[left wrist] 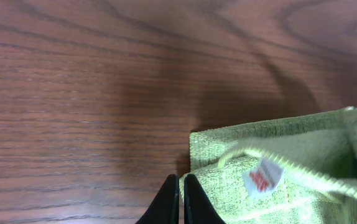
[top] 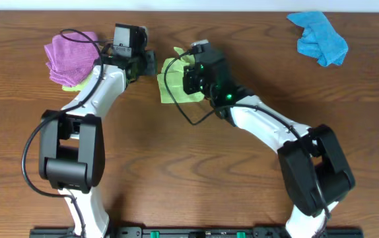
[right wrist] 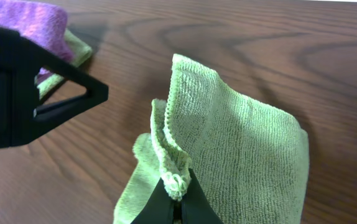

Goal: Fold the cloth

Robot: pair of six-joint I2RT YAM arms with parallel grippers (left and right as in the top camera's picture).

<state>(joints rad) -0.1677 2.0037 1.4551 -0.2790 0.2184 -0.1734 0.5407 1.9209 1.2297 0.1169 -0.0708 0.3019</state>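
The lime cloth (top: 170, 90) lies partly folded on the table between the two arms. My right gripper (top: 185, 67) is shut on a bunched hem of the cloth (right wrist: 247, 149) and holds that edge lifted above the rest; its jaws (right wrist: 177, 185) pinch the hem. My left gripper (top: 151, 63) is shut, and its fingertips (left wrist: 181, 182) sit right at the cloth's left edge (left wrist: 290, 162) with no cloth seen between them. A white label (left wrist: 262, 176) shows on the cloth. The left gripper also shows in the right wrist view (right wrist: 41, 87) as a black shape.
A folded purple cloth (top: 70, 54) lies on a paler green cloth (top: 77, 85) at the far left, close behind the left gripper. A crumpled blue cloth (top: 319, 38) lies at the far right. The wooden table (top: 176, 165) is bare in front.
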